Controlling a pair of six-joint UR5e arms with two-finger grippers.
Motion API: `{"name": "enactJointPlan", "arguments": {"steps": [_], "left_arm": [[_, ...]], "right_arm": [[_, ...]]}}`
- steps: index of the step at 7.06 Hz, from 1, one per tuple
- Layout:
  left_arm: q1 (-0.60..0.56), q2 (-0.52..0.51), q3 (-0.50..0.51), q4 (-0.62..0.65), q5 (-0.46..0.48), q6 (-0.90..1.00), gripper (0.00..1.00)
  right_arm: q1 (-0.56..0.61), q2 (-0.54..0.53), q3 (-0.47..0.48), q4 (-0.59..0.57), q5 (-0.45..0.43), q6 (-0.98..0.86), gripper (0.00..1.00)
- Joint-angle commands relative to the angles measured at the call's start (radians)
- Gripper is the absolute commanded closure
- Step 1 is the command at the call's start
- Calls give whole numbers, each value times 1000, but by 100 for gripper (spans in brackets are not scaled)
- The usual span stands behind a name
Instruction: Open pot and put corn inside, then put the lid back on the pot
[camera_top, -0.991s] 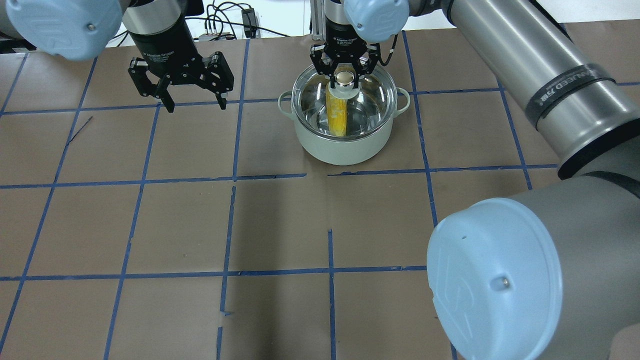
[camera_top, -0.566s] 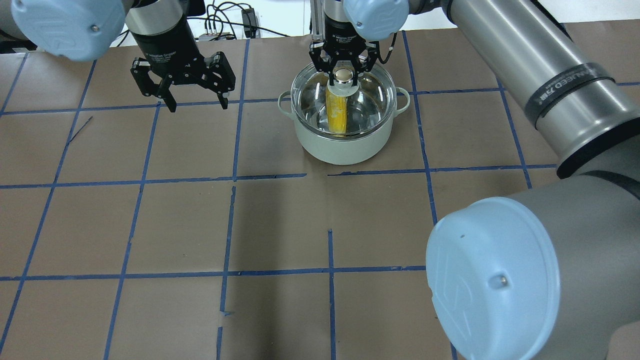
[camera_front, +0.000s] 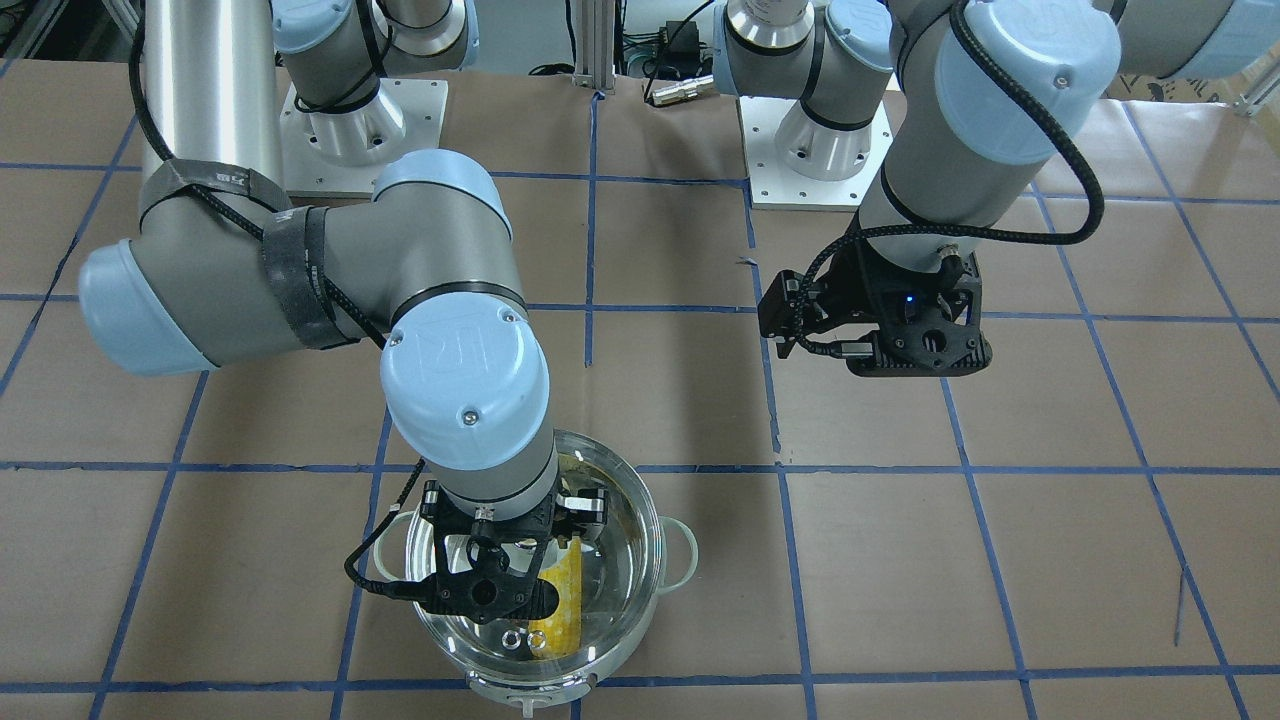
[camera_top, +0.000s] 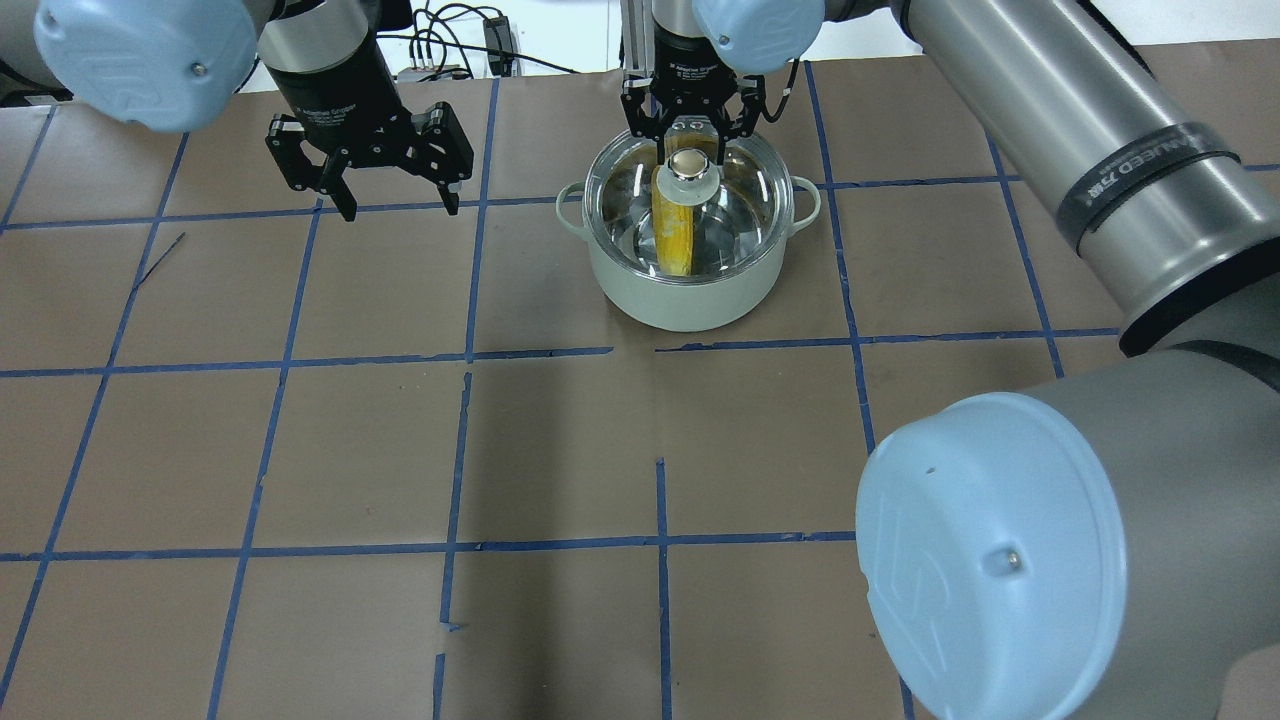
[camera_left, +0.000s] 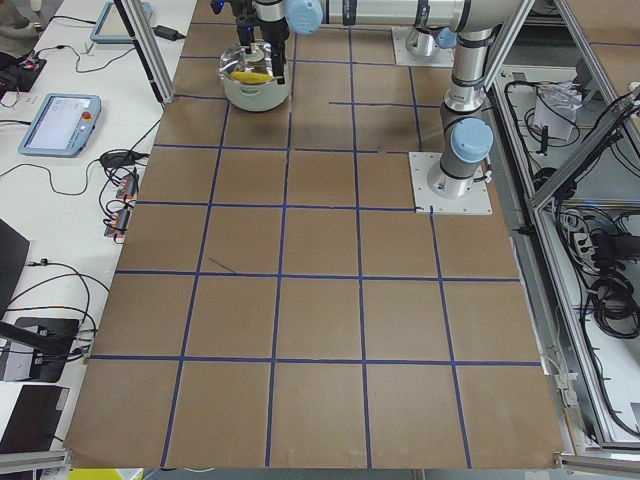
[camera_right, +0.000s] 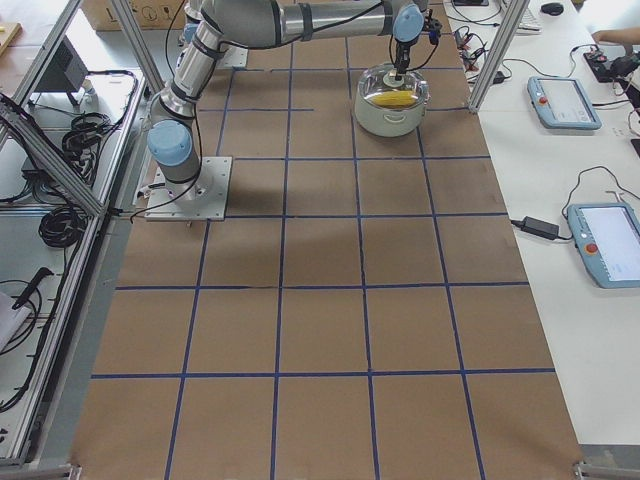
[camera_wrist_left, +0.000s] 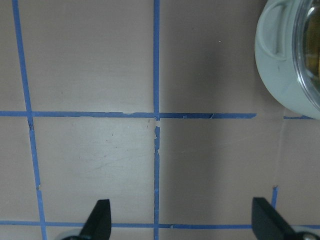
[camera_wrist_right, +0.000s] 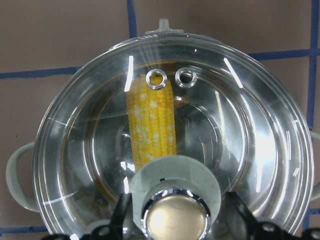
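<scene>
The pot (camera_top: 680, 295) stands at the table's far middle with the clear glass lid (camera_top: 745, 200) seated on it. The corn (camera_top: 675, 235) lies inside, seen through the glass. My right gripper (camera_top: 690, 138) is open just above the lid's knob (camera_top: 688, 165). In the right wrist view its fingers (camera_wrist_right: 122, 215) stand apart on either side of the knob (camera_wrist_right: 175, 215), over the corn (camera_wrist_right: 152, 125). My left gripper (camera_top: 400, 208) is open and empty, hovering over the table left of the pot. The left wrist view shows its tips (camera_wrist_left: 100, 222) above bare paper and the pot's side (camera_wrist_left: 280, 70).
Brown paper with blue tape lines (camera_top: 470, 355) covers the table. Cables (camera_top: 450, 40) lie past the far edge. My right arm's big elbow (camera_top: 990, 560) fills the near right of the overhead view. Tablets (camera_right: 560, 100) sit on the side bench.
My right gripper has risen slightly off the knob and the lid rests on the pot. My left gripper has stayed almost where it was.
</scene>
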Motion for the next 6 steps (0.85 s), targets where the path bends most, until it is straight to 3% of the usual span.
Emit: {"name": "enactJointPlan", "arguments": {"steps": [1, 3, 4, 6], "left_arm": [[1, 7, -39, 25, 4, 0, 0], [2, 3, -39, 28, 0, -3, 0], [2, 1, -39, 28, 0, -11, 0], [2, 0, -41, 50, 1, 0, 0]], "right_arm": [[-49, -21, -32, 18, 1, -57, 12], [-127, -126, 54, 84, -12, -248, 12], [-158, -227, 179, 136, -13, -283, 0], [-201, -466, 475, 69, -8, -298, 0]]}}
